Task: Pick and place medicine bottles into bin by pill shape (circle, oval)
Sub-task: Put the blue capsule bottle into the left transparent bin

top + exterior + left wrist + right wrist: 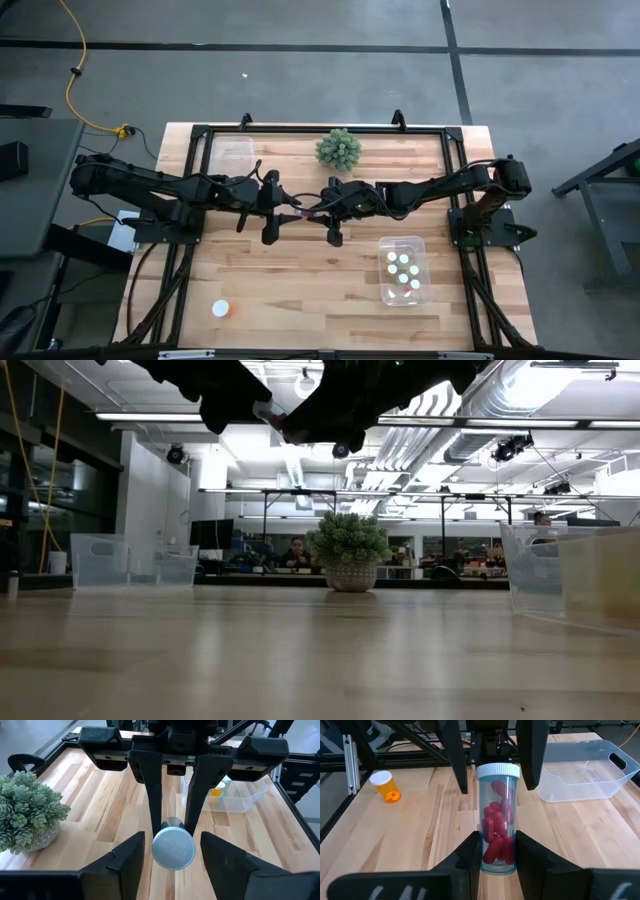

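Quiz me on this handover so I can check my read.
1. True or false: the left pincer is shut on the bottle.
2. The pills in that bottle are: A red, B white, C green.
3. Fill in: the loose bottle lies on the table on the ___ arm's side.

Key: 1 false. The right pincer grips it, and the left pincer is open around the cap. 2 A. 3 left.
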Controlling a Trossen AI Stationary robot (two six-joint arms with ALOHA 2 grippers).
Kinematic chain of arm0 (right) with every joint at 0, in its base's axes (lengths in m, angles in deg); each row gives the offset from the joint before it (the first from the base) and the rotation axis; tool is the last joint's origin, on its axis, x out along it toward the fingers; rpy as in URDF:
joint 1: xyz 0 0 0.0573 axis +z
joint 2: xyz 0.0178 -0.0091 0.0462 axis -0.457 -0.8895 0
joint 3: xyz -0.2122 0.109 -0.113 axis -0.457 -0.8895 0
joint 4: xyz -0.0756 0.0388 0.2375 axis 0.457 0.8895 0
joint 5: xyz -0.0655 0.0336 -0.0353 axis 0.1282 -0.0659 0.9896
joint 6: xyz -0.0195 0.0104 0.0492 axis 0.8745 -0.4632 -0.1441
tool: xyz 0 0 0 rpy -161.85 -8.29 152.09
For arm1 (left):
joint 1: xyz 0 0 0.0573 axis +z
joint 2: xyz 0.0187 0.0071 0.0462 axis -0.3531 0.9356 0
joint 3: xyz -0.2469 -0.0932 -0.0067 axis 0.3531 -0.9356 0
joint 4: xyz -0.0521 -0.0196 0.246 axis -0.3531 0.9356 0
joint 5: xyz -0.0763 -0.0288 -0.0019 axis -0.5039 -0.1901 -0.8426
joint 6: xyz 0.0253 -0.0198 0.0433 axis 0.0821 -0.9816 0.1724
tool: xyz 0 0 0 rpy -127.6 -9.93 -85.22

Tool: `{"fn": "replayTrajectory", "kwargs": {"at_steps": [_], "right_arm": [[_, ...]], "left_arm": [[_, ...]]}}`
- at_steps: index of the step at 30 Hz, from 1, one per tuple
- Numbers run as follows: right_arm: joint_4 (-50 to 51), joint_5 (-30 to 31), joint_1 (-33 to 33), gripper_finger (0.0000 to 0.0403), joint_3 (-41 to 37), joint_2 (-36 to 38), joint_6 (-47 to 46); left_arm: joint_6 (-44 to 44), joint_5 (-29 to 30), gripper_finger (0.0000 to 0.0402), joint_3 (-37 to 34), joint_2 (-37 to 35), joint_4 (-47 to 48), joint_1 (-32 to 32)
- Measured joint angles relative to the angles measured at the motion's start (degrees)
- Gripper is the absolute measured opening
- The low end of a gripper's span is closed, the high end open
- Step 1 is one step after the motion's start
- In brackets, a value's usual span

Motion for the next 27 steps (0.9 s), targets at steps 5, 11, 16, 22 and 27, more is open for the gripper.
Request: {"fn": "replayTrajectory", "kwargs": {"at_steps": [5, 11, 16, 22, 27], "right_arm": [[0.02, 0.0, 0.0, 0.0081, 0.0, 0.0, -0.04], [0.0, 0.0, 0.0, 0.0081, 0.0, 0.0, 0.75], [-0.2, 0.0, 0.02, 0.0081, 0.0, 0.0, 0.87], [-0.44, 0.0, 0.02, 0.0106, 0.0, 0.0, 0.86], [-0.96, 0.02, 0.01, 0.0129, 0.11, 0.27, 0.67]], "left_arm": [[0.02, -0.03, 0.0156, -0.02, 0.0, 0.02, 0.0], [0.17, -0.07, 0.0123, -0.04, 0.0, 0.06, 0.0], [0.17, -0.21, 0.0104, -0.04, 0.0, 0.08, 0.0], [0.16, -0.21, 0.0102, -0.04, 0.0, 0.1, -0.02], [0.66, -0.15, 0.0102, -0.09, 0.04, 0.69, -0.02]]}}
